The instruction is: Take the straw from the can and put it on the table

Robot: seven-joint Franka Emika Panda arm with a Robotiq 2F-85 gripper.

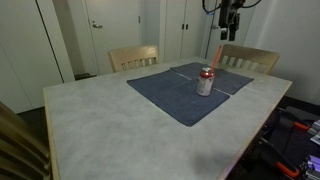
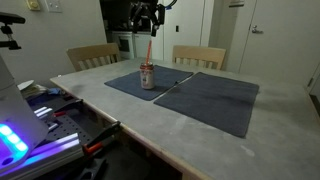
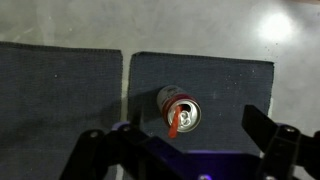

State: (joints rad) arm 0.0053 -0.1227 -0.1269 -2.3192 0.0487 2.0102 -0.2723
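The can (image 1: 205, 83), silver with a red band, stands upright on a dark blue-grey mat on the grey speckled table (image 1: 110, 120). It shows in both exterior views (image 2: 148, 78) and from above in the wrist view (image 3: 180, 108). The thin red-orange straw (image 2: 150, 52) sticks out of the can's top, leaning slightly; it also shows in an exterior view (image 1: 216, 58) and in the wrist view (image 3: 174, 124). My gripper (image 2: 146, 16) hangs well above the can and straw, also seen in an exterior view (image 1: 230, 15). In the wrist view its fingers (image 3: 185, 150) are spread wide and hold nothing.
Two dark mats (image 2: 215, 98) lie side by side on the table. Two wooden chairs (image 1: 134, 57) (image 1: 248, 58) stand at the far edge, another chair back at the near corner (image 1: 15, 140). Equipment with a blue light (image 2: 20, 135) sits beside the table.
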